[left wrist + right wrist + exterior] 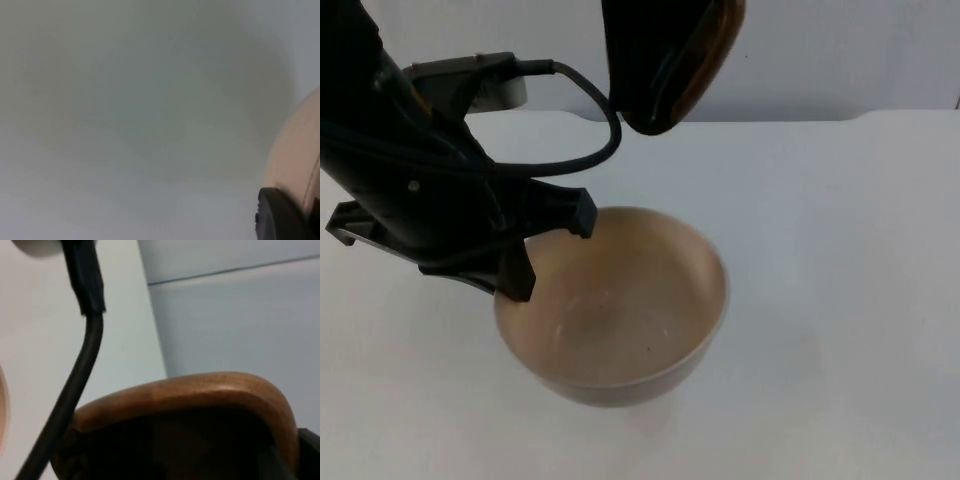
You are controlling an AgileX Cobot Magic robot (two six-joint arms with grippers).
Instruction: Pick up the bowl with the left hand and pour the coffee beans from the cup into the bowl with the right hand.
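Left gripper pinching the beige bowl at its rim, holding it above the white table. Brown cup hanging tilted above the bowl; right gripper's fingers closed on it.

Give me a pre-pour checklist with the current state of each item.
1. Left gripper holds the bowl by its rim: ok, fingers clamp the near-left rim.
2. Bowl lifted off the table: ok, it appears raised, its shadow below.
3. Bowl ready to receive: ok, nothing in it yet, mouth facing up.
4. Cup above the bowl: ok, it is held well above it.
5. Right gripper's hold on the cup: ok, fingers closed on it.
6. Beans in the cup: cannot tell, its inside is dark.
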